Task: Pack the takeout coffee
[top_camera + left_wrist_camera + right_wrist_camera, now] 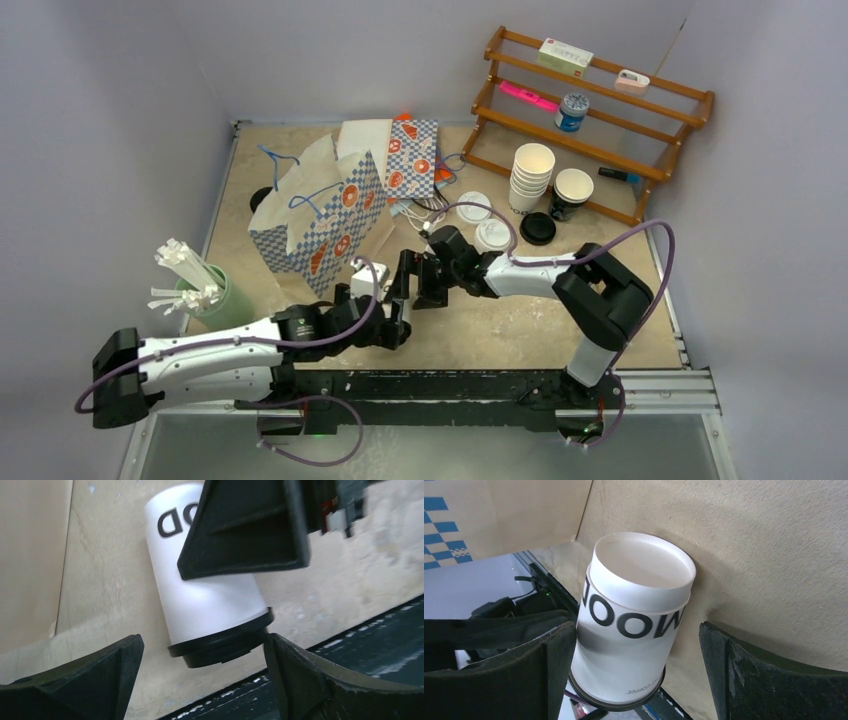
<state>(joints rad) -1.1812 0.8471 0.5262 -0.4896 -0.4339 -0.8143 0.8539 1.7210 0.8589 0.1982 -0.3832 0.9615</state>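
One takeout coffee cup lies on its side on the beige table [110, 580]. It is white with black letters and a black sip lid. In the left wrist view the cup [205, 600] points its lid at the camera, and the lid rim touches my left gripper's right fingertip [272, 647]. My left gripper [202, 645] is open around the lid end. In the right wrist view the cup [629, 645] shows its white base. My right gripper [636, 635] is open around it, its left finger against the cup's side. From above both grippers [395, 325] [420, 285] meet and partly hide the cup.
A checked paper bag with orange prints [320, 225] stands behind the left arm, and another [410, 155] lies at the back. A stack of lidless white cups [530, 175], loose white lids [473, 207], a black lid [538, 228] and a wooden rack [600, 110] are at the back right. A green holder of stirrers [205, 290] stands at the left.
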